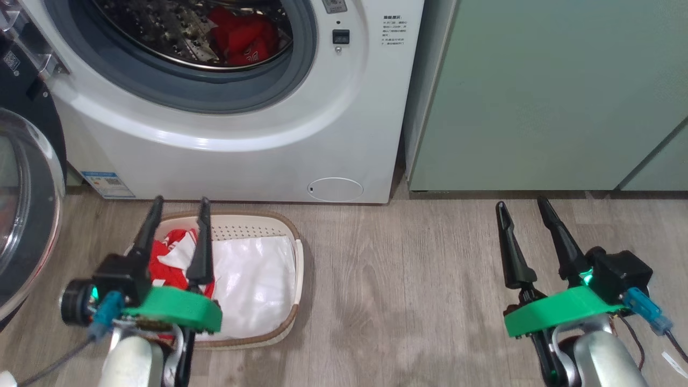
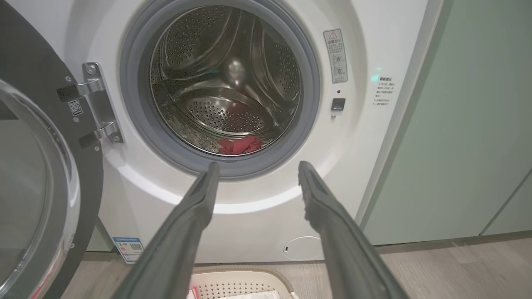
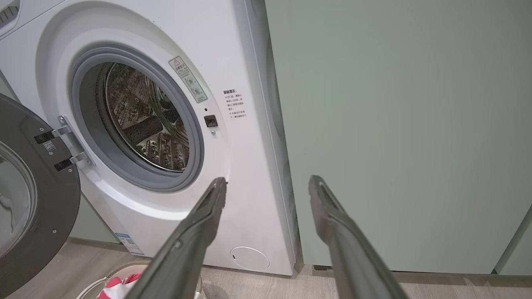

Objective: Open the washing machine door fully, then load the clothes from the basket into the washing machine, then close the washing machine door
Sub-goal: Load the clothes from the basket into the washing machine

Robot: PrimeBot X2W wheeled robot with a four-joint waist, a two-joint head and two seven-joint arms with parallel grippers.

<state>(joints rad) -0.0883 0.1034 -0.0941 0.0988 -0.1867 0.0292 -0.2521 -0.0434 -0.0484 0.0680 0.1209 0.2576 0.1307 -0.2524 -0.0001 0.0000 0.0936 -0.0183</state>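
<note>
— On the floor (image 1: 403, 269) before the washing machine (image 1: 242, 156), where are the clothes (image 1: 164, 269)?
— Some in the basket (image 1: 293, 252), some inside the drum (image 1: 161, 27); the washing machine door (image 3: 62, 207) stands swung wide.
— The claws?
— Both spread wide and empty: left claw (image 1: 180, 200) over the basket, right claw (image 1: 521, 202) over the floor.

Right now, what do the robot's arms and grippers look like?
The left gripper and right gripper each have two long, pointed dark fingers on a black block with a tiny green light. Below sits a bright green plate, a blue plug with thin wires, then a rounded pale forearm.
</note>
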